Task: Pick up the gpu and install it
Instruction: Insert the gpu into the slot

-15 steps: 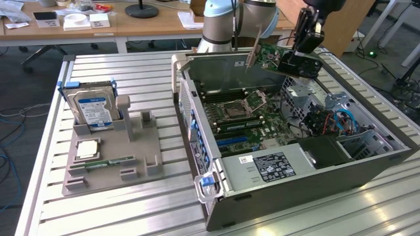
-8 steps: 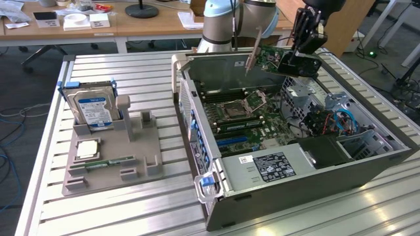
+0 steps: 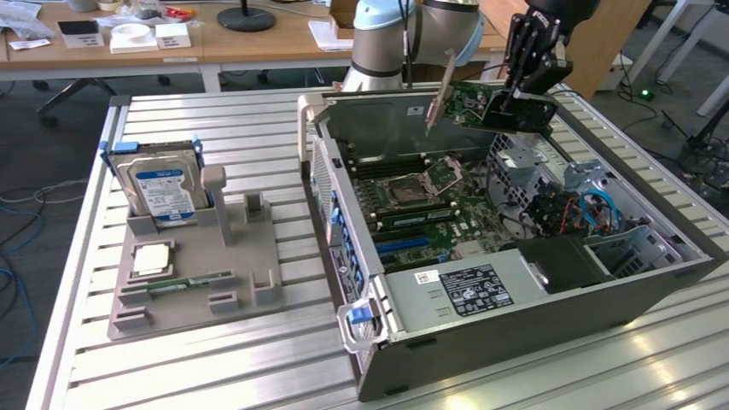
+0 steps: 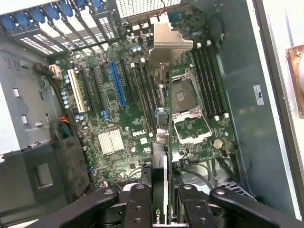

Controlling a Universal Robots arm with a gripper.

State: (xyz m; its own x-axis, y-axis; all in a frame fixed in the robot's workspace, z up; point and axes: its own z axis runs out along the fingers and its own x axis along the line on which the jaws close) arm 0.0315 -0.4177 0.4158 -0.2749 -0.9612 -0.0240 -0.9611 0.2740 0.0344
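Tool [image 3: 518, 101] is gripping the gpu [image 3: 469, 104], jaws clamped across the card's two faces. Card is hanging edge-down above the open PC case [image 3: 341, 205], near the case wall farthest from the PSU [image 3: 479, 286], well clear of the motherboard [image 3: 424, 201]. Prob. being held vertical so the connector edge is facing the board. In wrist view the gpu [image 4: 161, 137] is showing edge-on betw. the fingers [image 4: 137, 206], w/ silver bracket [image 4: 168, 45] leading toward the case's grilled wall. Blue slot [image 4: 117, 85] is lying to one side of the card's line, not under it. CPU socket [image 4: 186, 102] and RAM slots [image 4: 204, 80] are sitting near that line; blue cables [image 3: 595, 205] are crowding the case's drive-cage side. Outside the case, worktop [image 3: 228, 128] is carrying a grey holder [image 3: 217, 256] w/ hard drive [image 3: 160, 188] and memory stick [image 3: 188, 280], well apart from the tool.
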